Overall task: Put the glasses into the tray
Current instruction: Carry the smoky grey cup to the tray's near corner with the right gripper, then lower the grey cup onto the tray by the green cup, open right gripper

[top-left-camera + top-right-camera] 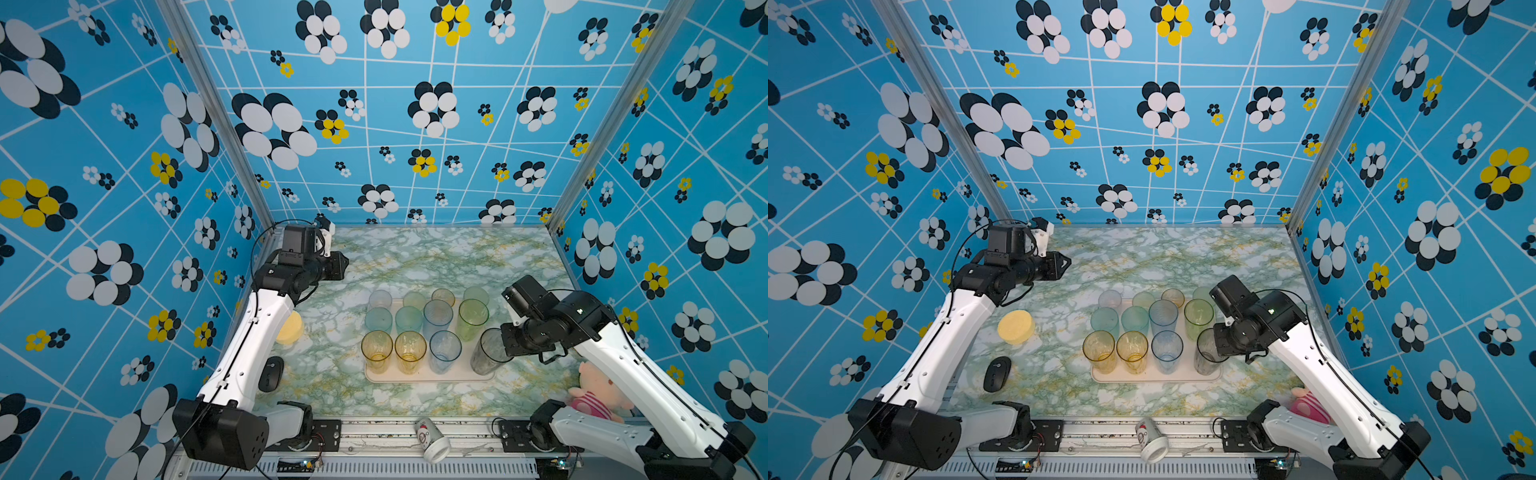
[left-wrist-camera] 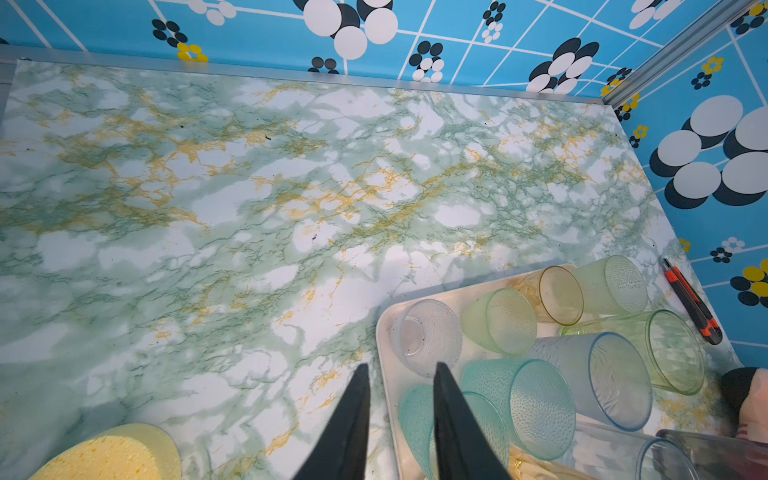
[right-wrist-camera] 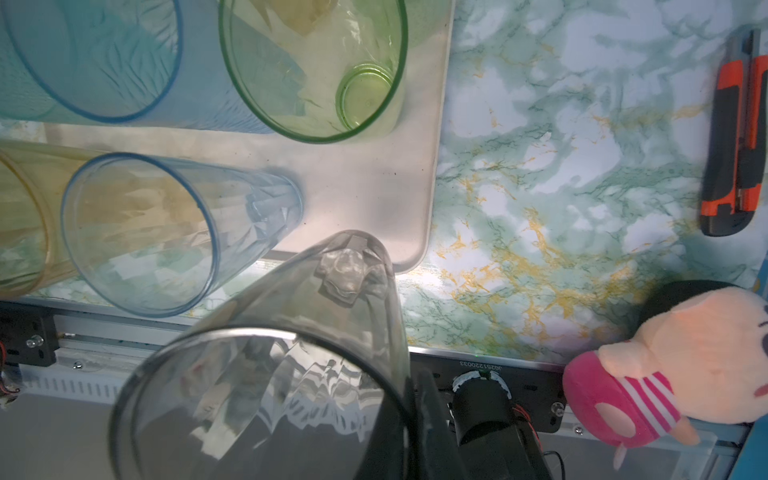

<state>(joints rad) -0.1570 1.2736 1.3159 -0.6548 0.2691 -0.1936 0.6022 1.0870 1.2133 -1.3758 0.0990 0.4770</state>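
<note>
Already in the tray (image 1: 428,376), eleven glasses (image 1: 410,352); right tool (image 1: 502,347) tight on a smoky glass (image 1: 486,357), left tool (image 2: 401,370) ajar, empty

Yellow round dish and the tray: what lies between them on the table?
Nothing: between the dish and the tray only bare marbled table shows, seen in a top view. The black mouse sits nearer the front, off that line.
</note>
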